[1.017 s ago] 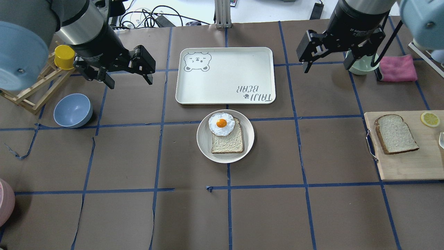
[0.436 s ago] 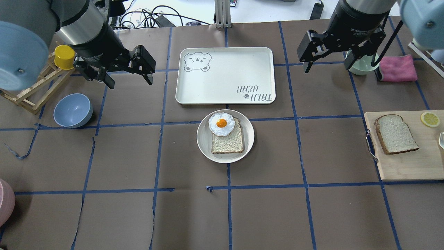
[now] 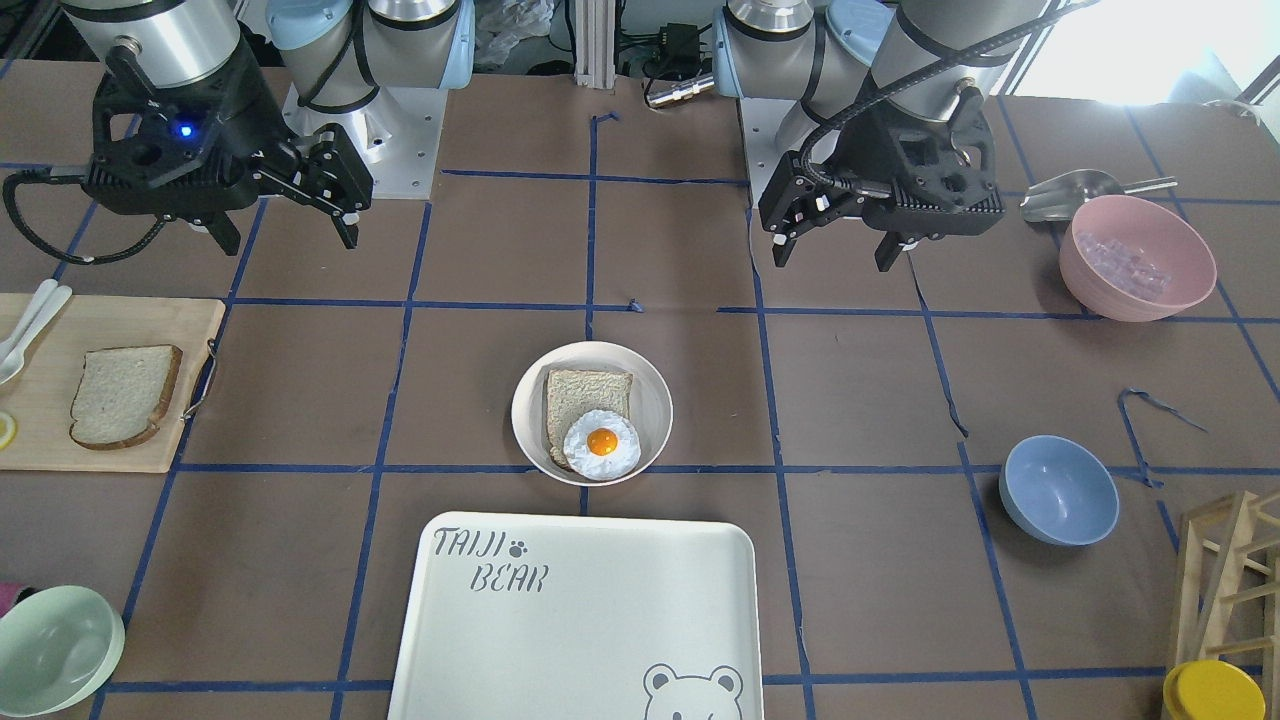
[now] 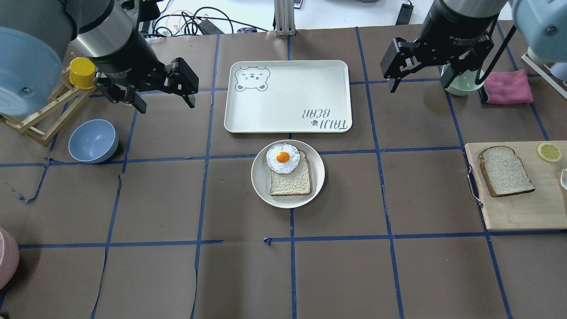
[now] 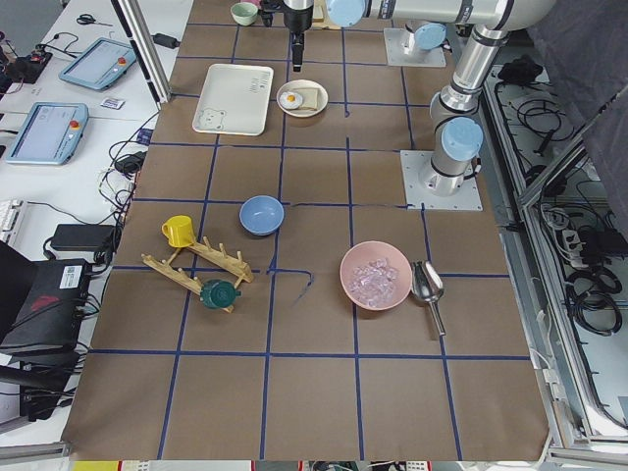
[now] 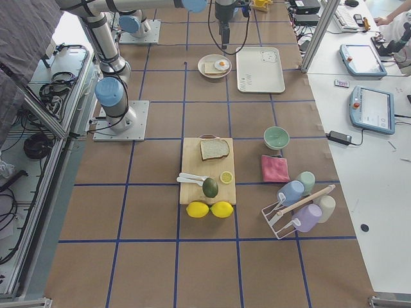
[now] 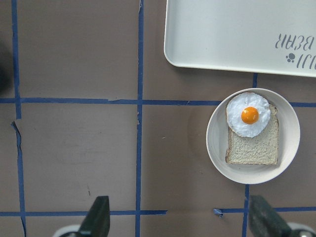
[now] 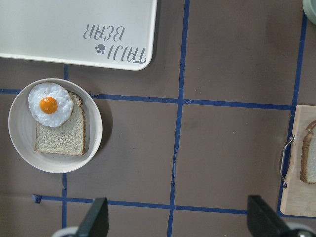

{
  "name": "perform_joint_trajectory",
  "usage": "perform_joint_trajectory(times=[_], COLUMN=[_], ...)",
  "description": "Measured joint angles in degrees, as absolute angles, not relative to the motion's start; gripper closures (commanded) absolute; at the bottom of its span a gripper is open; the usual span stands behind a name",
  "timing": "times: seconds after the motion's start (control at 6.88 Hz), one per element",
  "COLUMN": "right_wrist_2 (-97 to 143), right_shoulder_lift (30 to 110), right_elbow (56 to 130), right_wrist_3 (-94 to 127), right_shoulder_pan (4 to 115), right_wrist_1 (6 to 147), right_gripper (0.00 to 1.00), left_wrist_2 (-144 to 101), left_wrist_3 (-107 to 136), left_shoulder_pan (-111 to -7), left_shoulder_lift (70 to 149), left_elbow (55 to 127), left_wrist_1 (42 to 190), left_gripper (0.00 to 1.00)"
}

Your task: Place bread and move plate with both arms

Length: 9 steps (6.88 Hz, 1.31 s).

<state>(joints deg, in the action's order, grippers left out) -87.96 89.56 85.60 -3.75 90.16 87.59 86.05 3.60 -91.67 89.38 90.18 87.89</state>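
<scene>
step: bread pickup not begun | my left pincer [image 4: 167, 105] released, empty | my right pincer [image 4: 418, 86] released, empty | bread [image 4: 505, 170] on cutting board [image 4: 522, 212], 3 o'clock of plate [image 4: 259, 177], well apart | next: I swing right pincer toward 5 o'clock, straddle bread

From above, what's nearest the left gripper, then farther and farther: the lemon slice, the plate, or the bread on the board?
Starting from the left gripper:
1. plate, in the middle.
2. bread, far right, on the board.
3. lemon slice, at the board's back right corner.
</scene>
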Motion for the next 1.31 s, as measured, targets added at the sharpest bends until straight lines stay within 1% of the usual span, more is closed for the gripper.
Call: perform_joint_trajectory(times=[1.02,1.16,1.31], right_wrist_2=[-87.87,-87.62,-87.18], right_shoulder_lift=[89.42,89.0,88.1], right_elbow=[85.61,85.62,85.81], right_wrist_3=[-3.88,-4.04,-5.47], right_shoulder_pan=[89.74,87.82,83.4], right_wrist_1=[88.25,88.38,88.22], right_gripper=[0.0,0.0,0.0], left_wrist_2=[86.05,86.04,86.05], left_wrist_3=[3.6,3.6,3.6], left_shoulder_pan=[-91.67,-91.67,-91.67], left_shoulder_lift=[89.38,89.38,89.38], left_elbow=[90.11,90.09,90.09], left_wrist_1=[87.89,87.89,87.89], left_gripper=[0.0,0.0,0.0])
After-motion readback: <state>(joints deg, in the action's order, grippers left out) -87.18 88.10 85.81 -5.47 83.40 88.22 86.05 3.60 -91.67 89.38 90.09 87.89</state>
